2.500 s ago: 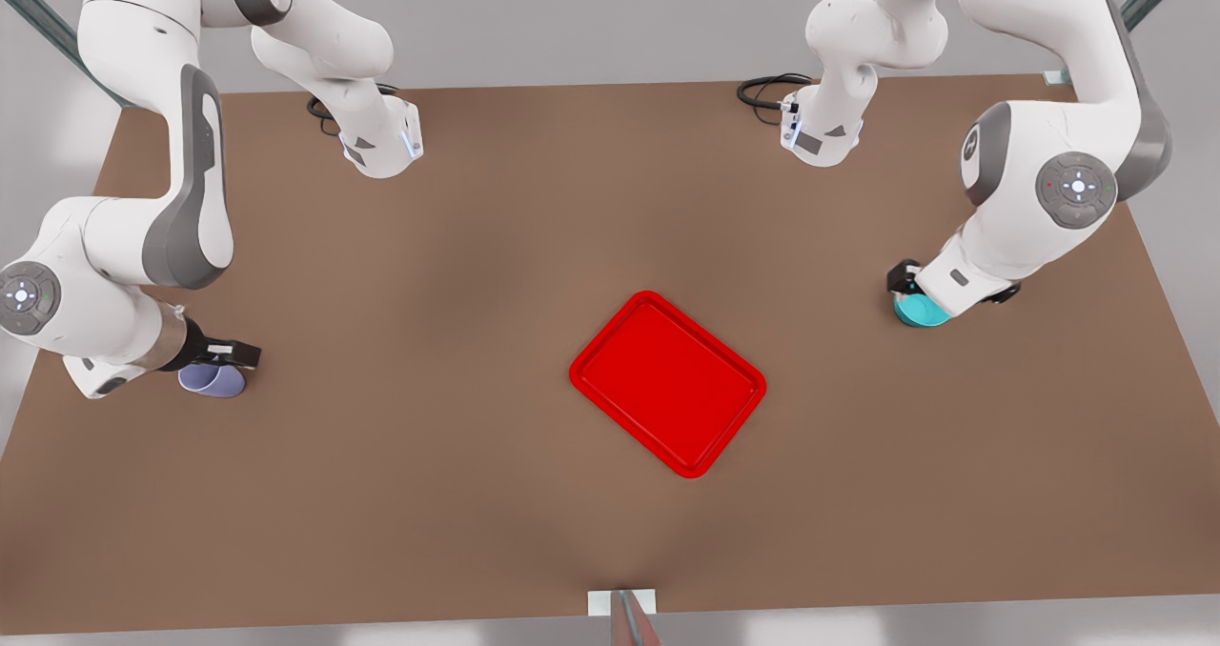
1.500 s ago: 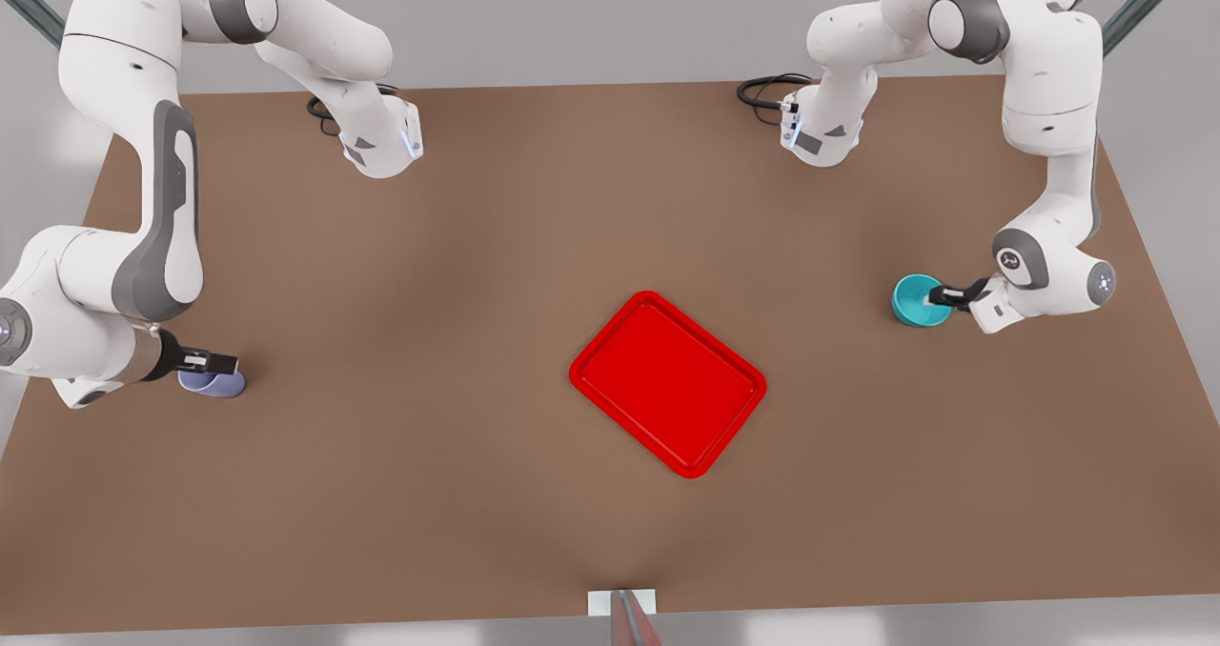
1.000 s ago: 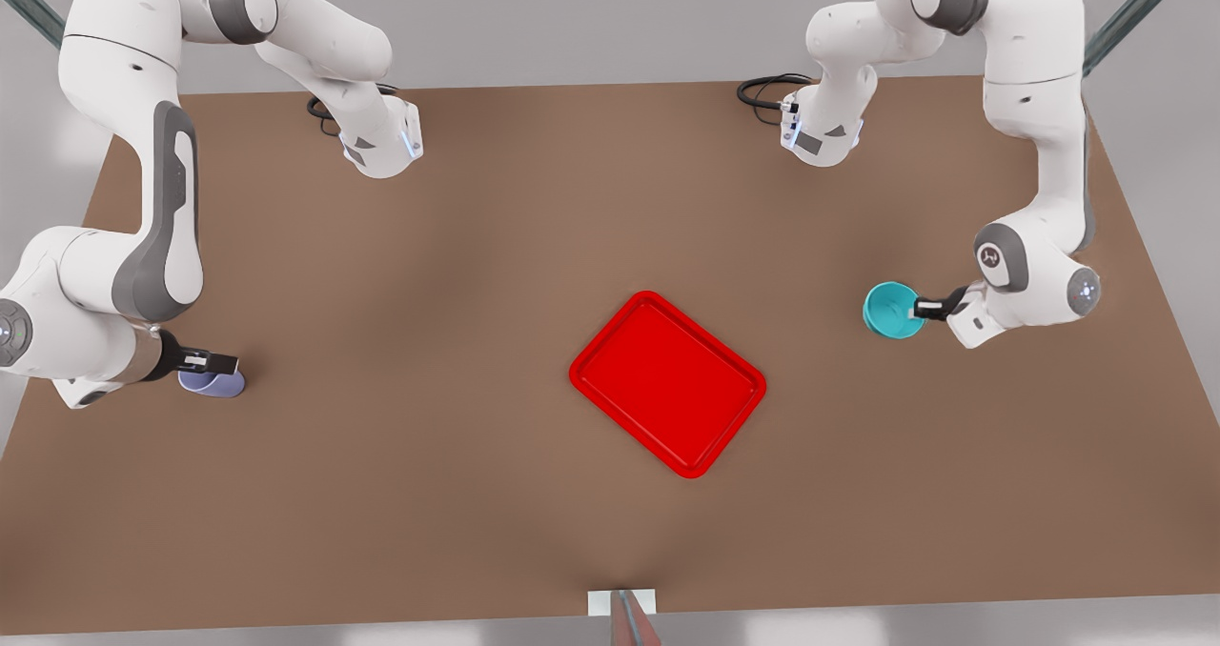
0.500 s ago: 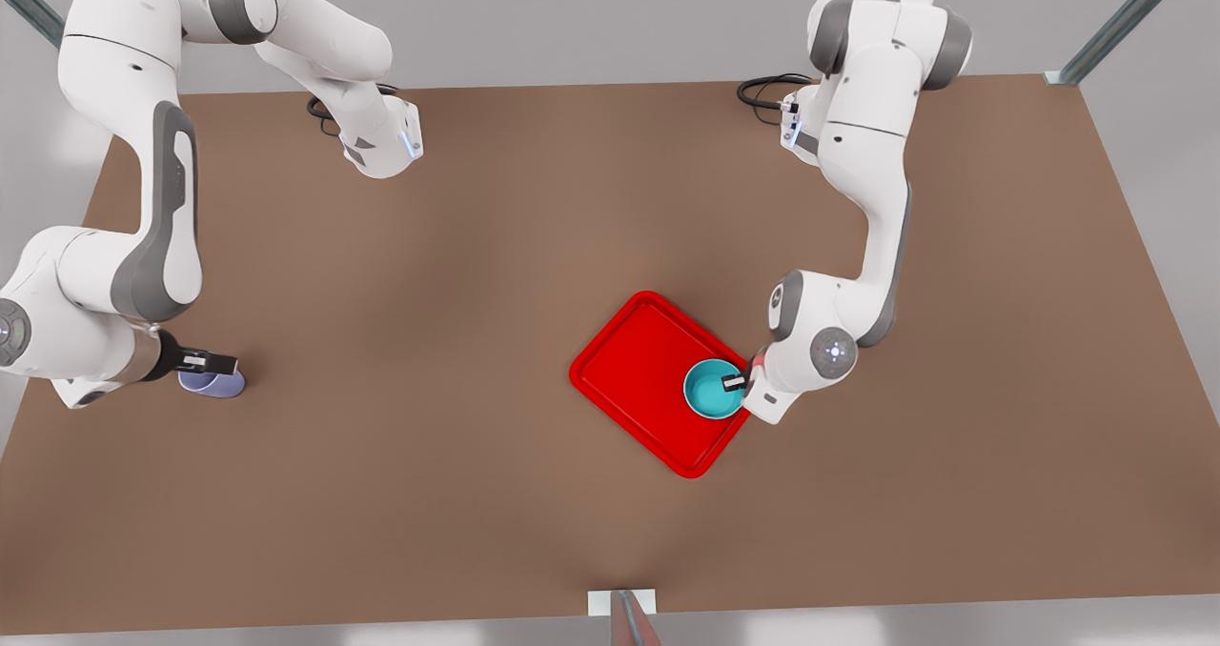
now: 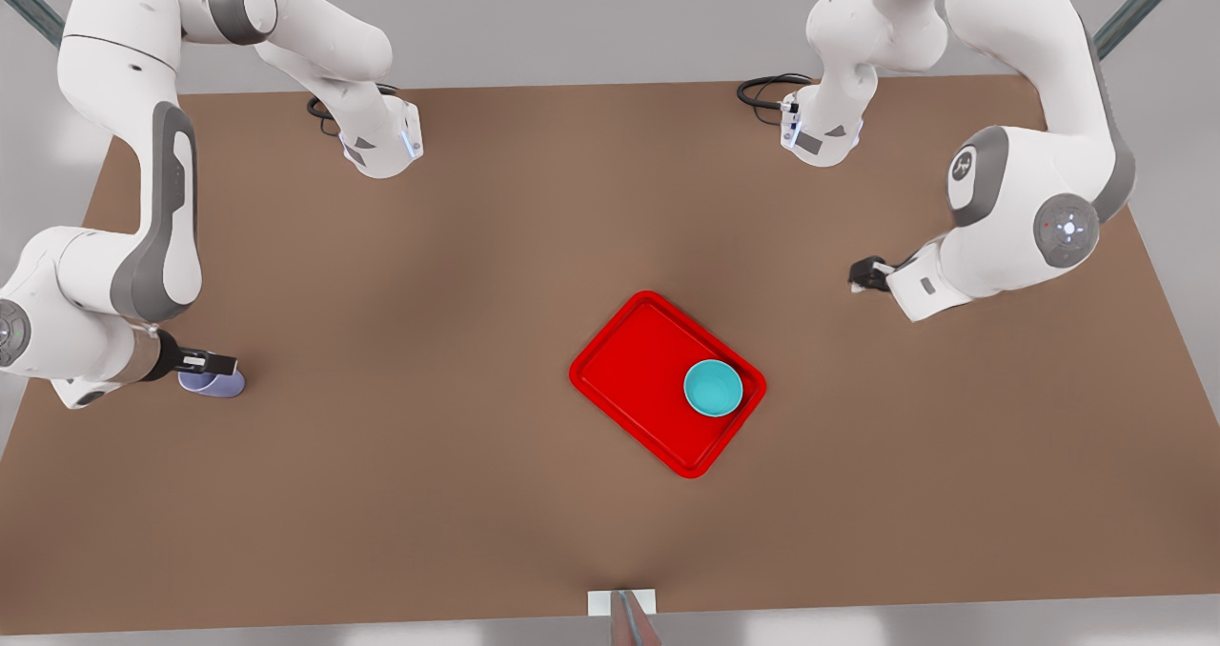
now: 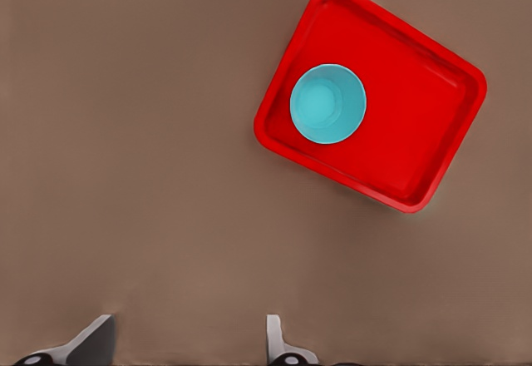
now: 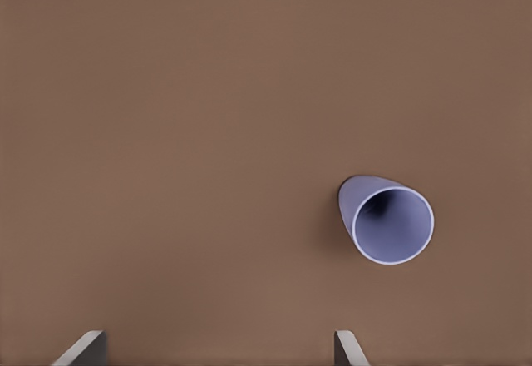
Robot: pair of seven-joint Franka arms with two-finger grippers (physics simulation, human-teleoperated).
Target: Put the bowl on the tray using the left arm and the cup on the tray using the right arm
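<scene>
The teal bowl (image 5: 713,388) (image 6: 327,104) stands upright inside the red tray (image 5: 639,360) (image 6: 416,133), near the tray's corner on the front view's right. My left gripper (image 5: 864,274) (image 6: 187,345) is open and holds nothing, raised over bare table well away from the tray, on the front view's right. The lavender cup (image 5: 217,385) (image 7: 391,220) stands on the table at the front view's far left. My right gripper (image 5: 212,364) (image 7: 216,348) hovers by the cup, open, and the cup sits outside its fingers.
Both arm bases (image 5: 381,141) (image 5: 820,136) stand at the table's back edge with black cables (image 5: 762,89) beside them. A small white bracket (image 5: 621,603) sits at the front edge. Bare brown table (image 5: 429,293) lies between the cup and the tray.
The left arm carried the bowl from the front view's right onto the tray, let it go, and drew back to the right. For 1.5 s the right arm has stayed still by the cup.
</scene>
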